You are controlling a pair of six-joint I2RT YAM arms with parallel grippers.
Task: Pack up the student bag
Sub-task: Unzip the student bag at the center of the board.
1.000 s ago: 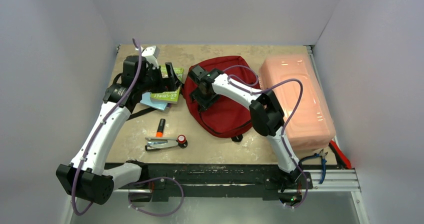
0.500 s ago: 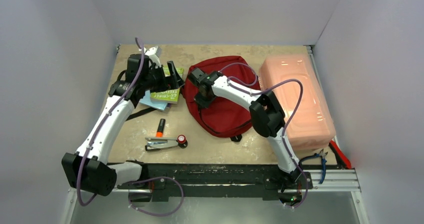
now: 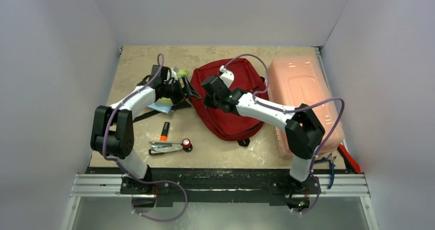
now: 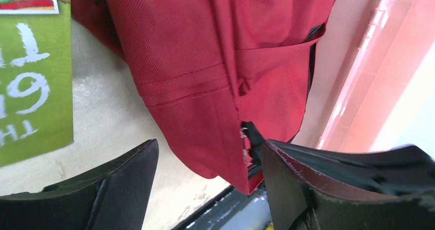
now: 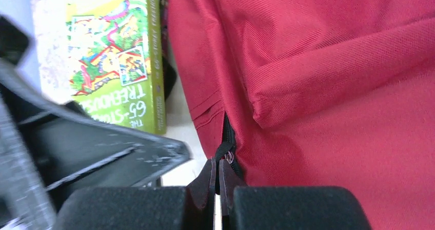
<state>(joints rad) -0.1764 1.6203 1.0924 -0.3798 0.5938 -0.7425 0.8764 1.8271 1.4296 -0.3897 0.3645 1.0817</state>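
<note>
Seen from above, your beige table (image 3: pixel 138 60) carries the pale pink translucent plastic box (image 3: pixel 308 96) along its right side. The student bag (image 3: pixel 233 114) lies flat at centre, just beside the box. The bag is dark red woven fabric with a rounded outline. Black zipper lines curve across its near half, and a black strap end pokes out at its near edge.

Both of your arms meet at the bag's left edge, and only the wrist cameras show what happens there. Your right gripper (image 5: pixel 216 186) is pressed together on the black zipper pull (image 5: pixel 225 150), where the zipper runs up the red seam. Overhead, the wrist housing hides that pinch.

Your left gripper (image 4: pixel 208 189) stands spread, with the bag's stitched corner hanging between its fingers (image 4: pixel 118 189). You cannot tell whether the cloth touches either one. That camera also catches the pink box behind the bag.

A green illustrated paperback (image 5: pixel 118 50) with "Treehouse" in its title lies just left of the bag. It is plain in both wrist views, but only a sliver under your left arm shows from above.

Only the overhead view shows the rest:
- a light blue notebook (image 3: pixel 162 107) peeking out beneath that arm
- a silver stapler (image 3: pixel 163 147) near the front edge
- an orange marker (image 3: pixel 164 131) just beyond the stapler
- a small red-capped round item (image 3: pixel 186 143) touching the stapler's right end
</note>
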